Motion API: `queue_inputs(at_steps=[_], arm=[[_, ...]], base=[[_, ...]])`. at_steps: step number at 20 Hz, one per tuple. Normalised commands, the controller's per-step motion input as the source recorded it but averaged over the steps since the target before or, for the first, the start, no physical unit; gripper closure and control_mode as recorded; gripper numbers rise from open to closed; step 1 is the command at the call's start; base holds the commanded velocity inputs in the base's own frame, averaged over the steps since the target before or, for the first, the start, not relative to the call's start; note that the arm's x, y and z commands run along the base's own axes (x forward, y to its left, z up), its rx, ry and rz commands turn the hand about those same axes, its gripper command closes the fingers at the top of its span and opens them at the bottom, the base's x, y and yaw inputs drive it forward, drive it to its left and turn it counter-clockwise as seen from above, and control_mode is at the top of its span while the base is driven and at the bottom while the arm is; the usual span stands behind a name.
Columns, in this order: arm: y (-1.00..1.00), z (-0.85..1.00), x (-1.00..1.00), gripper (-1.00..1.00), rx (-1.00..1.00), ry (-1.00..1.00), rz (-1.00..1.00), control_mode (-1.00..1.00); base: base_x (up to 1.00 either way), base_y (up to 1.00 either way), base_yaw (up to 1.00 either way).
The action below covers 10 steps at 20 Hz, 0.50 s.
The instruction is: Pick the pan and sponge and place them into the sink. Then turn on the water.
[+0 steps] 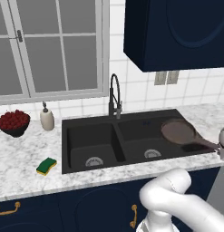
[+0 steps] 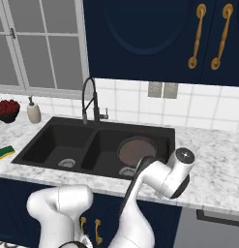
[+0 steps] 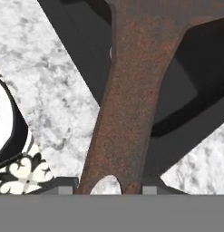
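The pan (image 1: pixel 179 131) hangs tilted over the right basin of the black sink (image 1: pixel 66 149), its long handle pointing right. My gripper (image 1: pixel 218 147) is at the right edge of the left base view, shut on the end of that handle. In the hand view the rusty brown handle (image 3: pixel 131 108) runs up from between my gripper (image 3: pixel 107 188) fingertips. The right base view shows the pan (image 2: pixel 137 149) over the sink (image 2: pixel 97 122). The green and yellow sponge (image 1: pixel 46 166) lies on the counter left of the sink, also at the left edge as the sponge (image 2: pixel 4 152). No water shows at the faucet (image 1: pixel 114 95).
A beige soap dispenser (image 1: pixel 47 118) and a dark bowl of red fruit (image 1: pixel 13 122) stand at the back left of the marble counter (image 1: pixel 22 154). A dark blue wall cabinet (image 1: pixel 177 31) hangs above the right basin. A window is behind the left basin.
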Motion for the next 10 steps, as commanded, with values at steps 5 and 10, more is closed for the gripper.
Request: queue_inputs(at_steps=[5,10], arm=[[0.64,0.31,0.57,1.0,-0.11,0.4,-0.02,-1.0],[0.1,0.38,0.69,1.0,0.0,0.31,0.0,-1.0]], base=[[0.0,0.0,0.0],[0.0,0.0,0.0]])
